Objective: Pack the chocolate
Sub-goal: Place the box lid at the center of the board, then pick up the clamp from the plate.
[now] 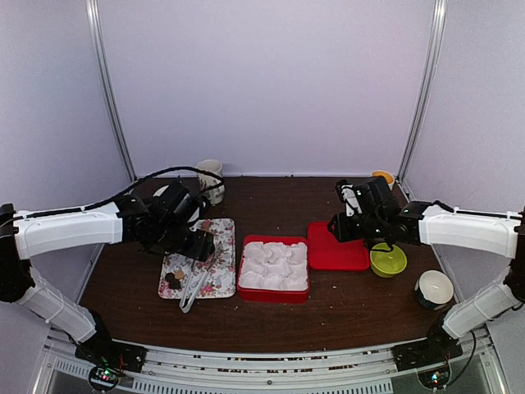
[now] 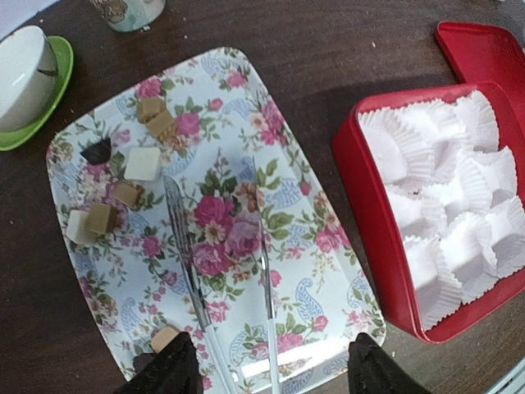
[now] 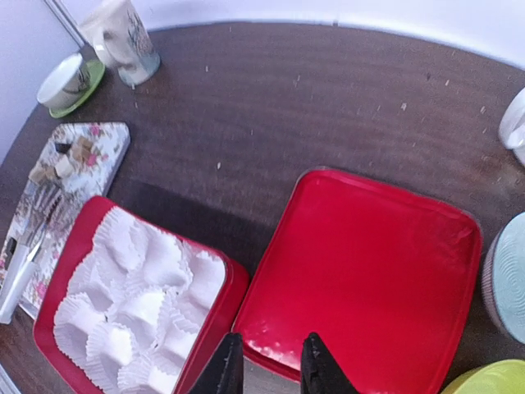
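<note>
Several small chocolate pieces (image 2: 125,194), tan, white and one dark, lie at the far left end of a floral tray (image 2: 328,246); one more tan piece (image 2: 164,336) lies by my left finger. Metal tongs (image 2: 193,271) lie along the tray. My left gripper (image 2: 271,371) is open and empty, hovering over the tongs' handle end. A red box (image 2: 377,213) of empty white paper cups stands right of the tray. My right gripper (image 3: 271,368) is open by a narrow gap and empty, above the near edge of the red lid (image 3: 369,271). From above, the left gripper (image 1: 201,246) is over the tray (image 1: 220,279).
A cup on a green saucer (image 2: 25,74) and a mug (image 1: 211,175) stand behind the tray. A yellow-green bowl (image 1: 387,261) and a white bowl (image 1: 434,289) sit right of the lid (image 1: 340,250). The purple walls close in the table.
</note>
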